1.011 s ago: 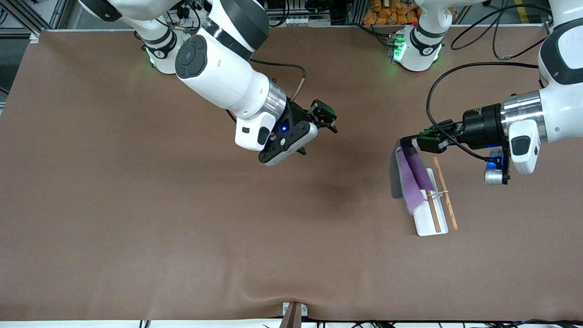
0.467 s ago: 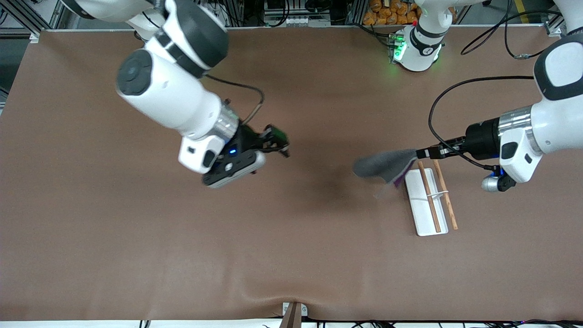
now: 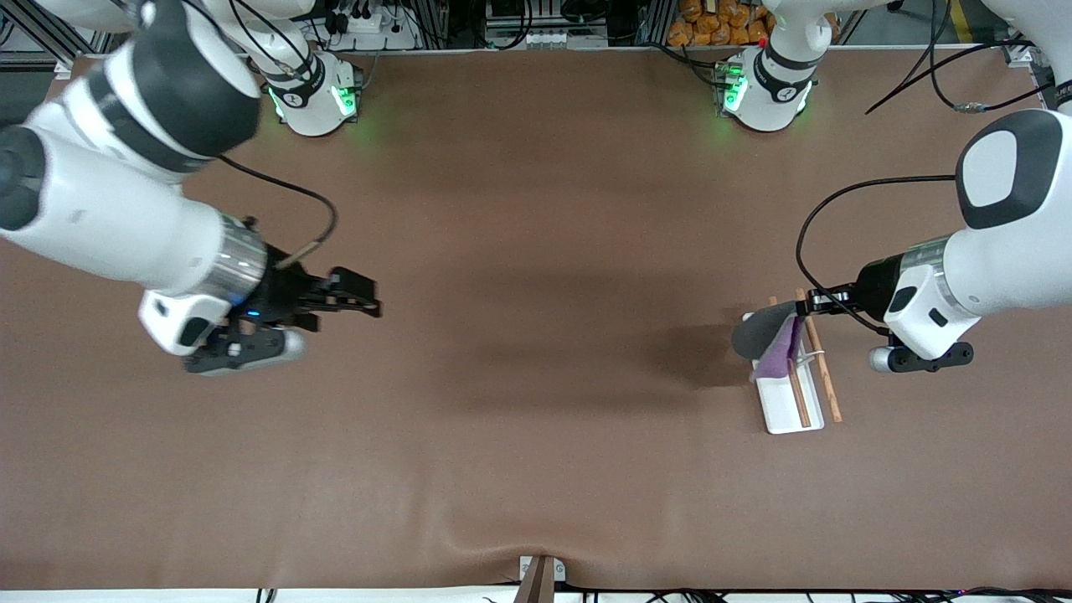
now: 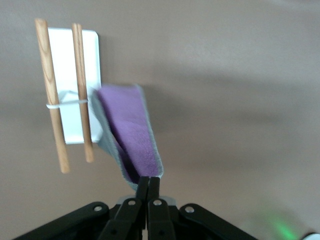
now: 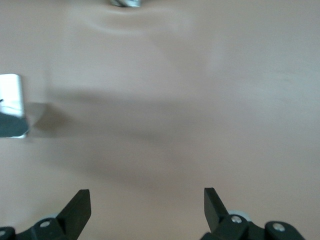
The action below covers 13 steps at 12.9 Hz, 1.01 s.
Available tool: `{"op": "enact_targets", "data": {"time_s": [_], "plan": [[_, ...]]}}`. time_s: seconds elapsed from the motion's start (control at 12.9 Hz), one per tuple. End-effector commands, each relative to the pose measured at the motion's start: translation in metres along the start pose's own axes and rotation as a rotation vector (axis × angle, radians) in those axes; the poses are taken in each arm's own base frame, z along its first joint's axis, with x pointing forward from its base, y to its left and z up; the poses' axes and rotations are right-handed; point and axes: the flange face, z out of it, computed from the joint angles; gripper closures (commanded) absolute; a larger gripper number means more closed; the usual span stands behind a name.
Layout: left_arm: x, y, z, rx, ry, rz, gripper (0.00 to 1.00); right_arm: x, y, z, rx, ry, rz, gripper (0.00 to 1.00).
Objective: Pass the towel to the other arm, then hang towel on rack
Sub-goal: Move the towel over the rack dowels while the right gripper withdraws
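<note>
Purple towel (image 4: 131, 131) pinched in left tool (image 4: 148, 187) over rack (image 3: 787, 394); right tool (image 5: 146, 204) agape, empty.

Count of items on the brown surface (image 3: 536, 419): one towel (image 3: 775, 339), purple on one face and dark grey on the other. One rack (image 3: 791, 394), made up of one white base, two wooden rods and one white bracket joining them. Two robot arms are present, each carrying one end effector: the left end effector (image 3: 811, 306) and the right end effector (image 3: 364, 301). Two arm bases show green lights.
</note>
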Motion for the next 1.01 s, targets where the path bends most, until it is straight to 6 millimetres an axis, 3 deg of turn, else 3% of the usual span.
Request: {"op": "enact_targets", "data": {"time_s": [0.0, 0.31, 0.54, 0.93], "plan": [[0.003, 0.007, -0.005, 0.068, 0.034, 0.088, 1.0, -0.029, 0.021, -0.027, -0.148, 0.014, -0.018, 0.0], [0.004, -0.004, -0.009, 0.14, 0.047, 0.138, 1.0, -0.046, 0.093, -0.066, -0.224, -0.018, -0.033, 0.0], [0.011, -0.025, -0.01, 0.144, 0.042, 0.166, 1.0, -0.077, 0.115, -0.096, -0.265, -0.053, 0.033, 0.0], [0.02, -0.086, -0.016, 0.125, 0.022, 0.195, 1.0, -0.116, 0.156, -0.145, -0.275, -0.049, 0.065, 0.0]]}}
